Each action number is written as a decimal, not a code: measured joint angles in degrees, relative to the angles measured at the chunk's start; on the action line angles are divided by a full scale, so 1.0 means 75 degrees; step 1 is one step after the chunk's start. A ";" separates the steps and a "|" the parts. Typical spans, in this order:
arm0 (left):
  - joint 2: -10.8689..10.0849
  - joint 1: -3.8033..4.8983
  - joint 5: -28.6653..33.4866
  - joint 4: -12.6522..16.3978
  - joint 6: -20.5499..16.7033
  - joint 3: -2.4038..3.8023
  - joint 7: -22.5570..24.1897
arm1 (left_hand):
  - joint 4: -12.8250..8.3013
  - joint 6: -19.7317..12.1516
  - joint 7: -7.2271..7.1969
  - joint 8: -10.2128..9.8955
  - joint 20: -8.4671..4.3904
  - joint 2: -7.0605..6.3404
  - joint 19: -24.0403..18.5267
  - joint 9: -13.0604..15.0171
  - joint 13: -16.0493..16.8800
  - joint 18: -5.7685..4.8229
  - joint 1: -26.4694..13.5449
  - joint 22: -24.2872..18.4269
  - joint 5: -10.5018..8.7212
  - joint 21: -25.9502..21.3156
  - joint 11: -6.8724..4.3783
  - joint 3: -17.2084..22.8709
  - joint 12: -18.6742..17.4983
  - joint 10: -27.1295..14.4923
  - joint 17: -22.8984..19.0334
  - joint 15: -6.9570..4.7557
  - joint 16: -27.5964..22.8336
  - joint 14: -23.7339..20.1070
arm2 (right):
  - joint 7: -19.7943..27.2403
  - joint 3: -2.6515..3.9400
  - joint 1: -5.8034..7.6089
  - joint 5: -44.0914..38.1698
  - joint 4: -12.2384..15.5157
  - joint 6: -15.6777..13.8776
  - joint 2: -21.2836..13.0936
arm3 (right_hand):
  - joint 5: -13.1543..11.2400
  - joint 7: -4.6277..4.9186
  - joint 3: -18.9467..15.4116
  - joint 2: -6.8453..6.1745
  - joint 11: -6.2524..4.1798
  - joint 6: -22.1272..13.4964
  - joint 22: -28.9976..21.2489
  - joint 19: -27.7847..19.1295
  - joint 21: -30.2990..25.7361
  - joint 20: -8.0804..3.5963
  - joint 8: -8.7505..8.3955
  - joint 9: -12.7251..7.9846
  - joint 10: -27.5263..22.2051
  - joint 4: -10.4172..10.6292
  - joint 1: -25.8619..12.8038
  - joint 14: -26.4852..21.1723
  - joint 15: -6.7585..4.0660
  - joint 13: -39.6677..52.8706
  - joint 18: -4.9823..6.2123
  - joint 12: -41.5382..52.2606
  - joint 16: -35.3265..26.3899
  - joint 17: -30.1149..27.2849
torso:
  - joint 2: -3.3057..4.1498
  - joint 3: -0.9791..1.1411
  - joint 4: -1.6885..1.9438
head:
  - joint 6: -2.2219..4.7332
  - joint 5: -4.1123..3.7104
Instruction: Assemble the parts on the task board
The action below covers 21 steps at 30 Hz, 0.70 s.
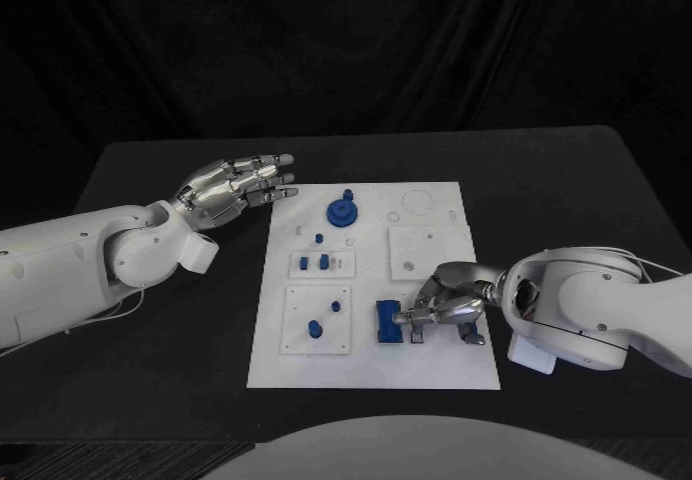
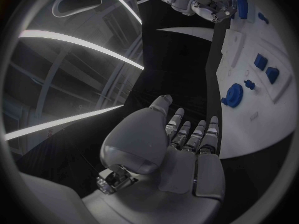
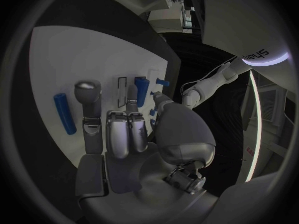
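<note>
The head camera is looking steeply down over the flat white rectangular task board [image 1: 433, 360]; both wrist fisheyes are sharing it, close behind their hands.

White left arm reaching in from nine o'clock, its silver many-fingered left hand [image 1: 235, 184] empty with fingers extended, white right arm from three o'clock, silver right hand [image 1: 444, 308] palm-down, fingers curled

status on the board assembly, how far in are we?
Early to midway, by the look of it. Seemingly done: a blue gear and small blue pieces stand on the task board. In hand: the right hand is over the board beside the blue block; contact unclear. The left hand is open off the board. Left: empty recesses.
</note>
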 measured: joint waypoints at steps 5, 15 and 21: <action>-0.0008 0.0000 0.0000 0.0000 0.0001 0.0000 -0.0013 | -0.0032 0.0071 0.0014 0.0030 0.0000 -0.0031 0.0000 0.0000 0.0008 0.0000 -0.0031 0.0007 0.0000 0.0000 0.0000 0.0032 0.0028 0.0000 0.0007 0.0000 0.0035 0.0000 | 0.0130 0.0019 0.0559 0.0023 0.0108 -0.0121 -0.0386 | 0.0133 -0.0056 -0.0059 0.0016 -0.0046 -0.0056 0.0000 0.0026 0.0085 -0.0026 0.0198 0.0207 -0.0007 -0.0009 0.0017 -0.0027 -0.0027 0.0000 0.0000 0.0000 0.0000 0.0000 | 0.0000 0.0001 0.0000 | 0.0000 -0.0025; 0.0035 -0.0003 0.0000 0.0008 -0.0011 0.0000 -0.0050 | -0.0051 0.0166 -0.0001 0.0060 0.0000 -0.0071 0.0056 0.0016 0.0022 0.0000 -0.0071 0.0019 0.0000 0.0030 0.0077 0.0093 0.0139 0.0078 0.0015 0.0013 0.0099 0.0071 | -0.0229 0.0011 0.1091 -0.0584 -0.0111 0.0388 -0.0825 | 0.0384 -0.0163 -0.0114 0.0053 -0.0102 0.0116 0.0000 -0.0003 -0.0256 -0.0054 0.0273 0.0218 -0.0007 -0.0118 0.0283 -0.0025 -0.0083 -0.0001 0.0009 0.0000 -0.0113 0.0000 | -0.0001 0.0003 0.0000 | 0.0000 -0.0105; 0.0037 -0.0003 0.0000 0.0010 -0.0016 0.0000 -0.0064 | -0.0052 0.0193 0.0027 0.0059 0.0000 -0.0047 0.0056 0.0016 0.0024 -0.0125 -0.0095 0.0019 0.0000 0.0030 0.0079 0.0094 0.0139 0.0079 0.0014 0.0025 0.0123 0.0082 | -0.0486 0.0007 0.1101 -0.1616 -0.0272 0.0842 -0.0895 | 0.0623 -0.0244 -0.0106 0.0104 -0.0183 0.0637 0.0005 -0.0035 -0.0434 -0.0085 0.0004 -0.0062 0.0018 -0.0127 0.0412 -0.0024 -0.0137 -0.0001 0.0127 0.0000 -0.0178 0.0000 | -0.0005 -0.0015 0.0002 | 0.0000 -0.0116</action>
